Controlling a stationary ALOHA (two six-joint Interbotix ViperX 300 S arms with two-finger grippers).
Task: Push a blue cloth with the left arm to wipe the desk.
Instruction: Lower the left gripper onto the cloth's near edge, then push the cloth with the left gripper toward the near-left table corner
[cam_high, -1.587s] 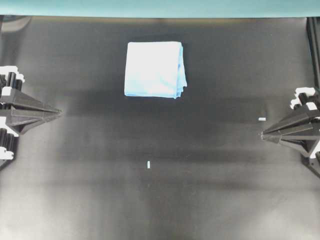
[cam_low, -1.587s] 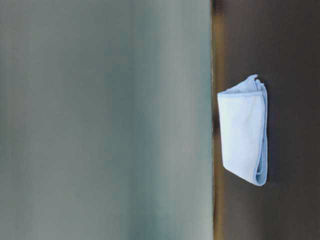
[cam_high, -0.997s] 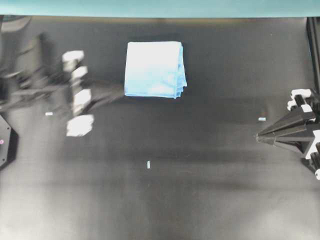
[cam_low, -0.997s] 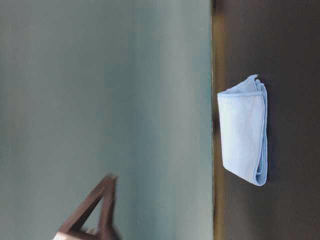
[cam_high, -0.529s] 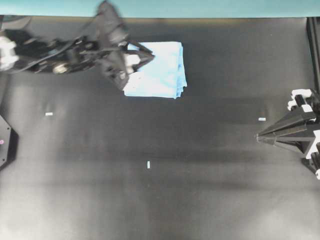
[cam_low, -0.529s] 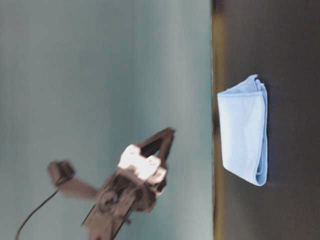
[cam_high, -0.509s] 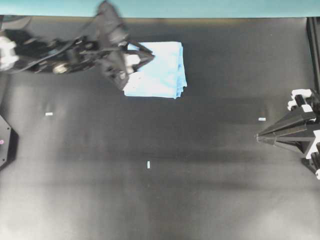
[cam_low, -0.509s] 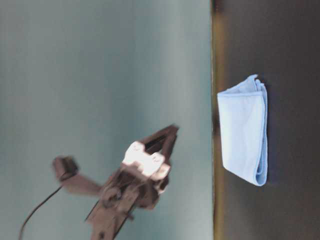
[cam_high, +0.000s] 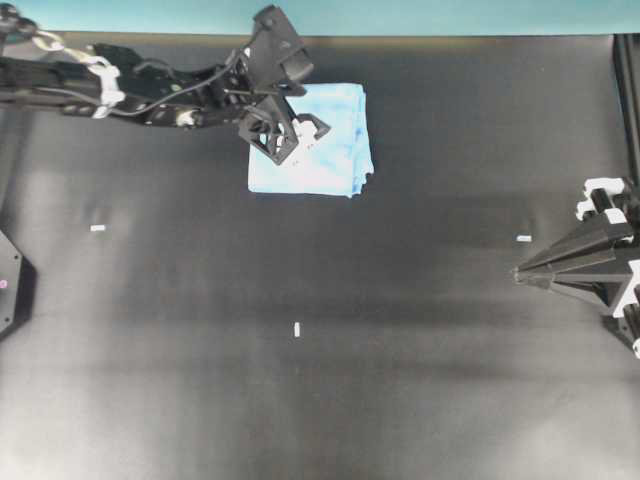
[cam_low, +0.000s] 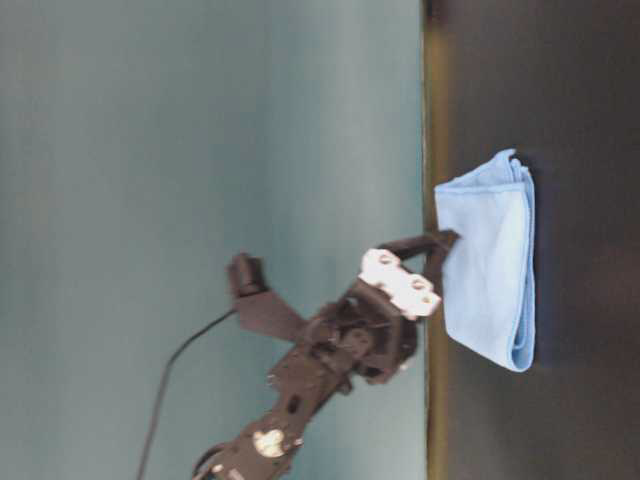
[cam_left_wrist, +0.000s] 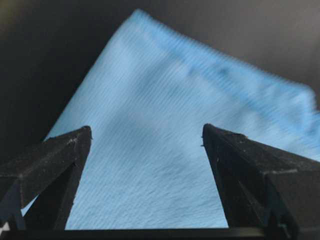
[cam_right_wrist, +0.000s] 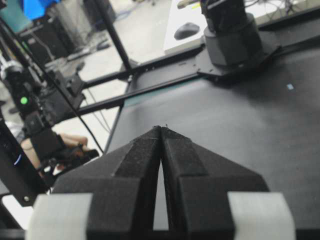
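The black bench (cam_high: 320, 300) carries the blue cloth (cam_high: 325, 150), which lies folded near the teal strip (cam_high: 320, 15) along the far edge. From overhead, the left arm (cam_high: 120, 88) reaches in from the cloth's left side, and the left hand (cam_high: 298, 138) sits over the cloth's left part, though this view does not show how far its fingers stand apart. The left wrist view does: the two black fingers (cam_left_wrist: 55, 165) are spread wide, with the blue cloth (cam_left_wrist: 165, 150) filling the gap between them. The table-level view shows the left hand (cam_low: 435, 250) tipped toward the cloth (cam_low: 490, 270), its fingertips at the cloth's edge; whether they press on it cannot be told. Well away from the cloth, at the bench's right edge, rests the right hand (cam_high: 520, 273); the right wrist view shows its fingers (cam_right_wrist: 145, 170) pressed together on nothing.
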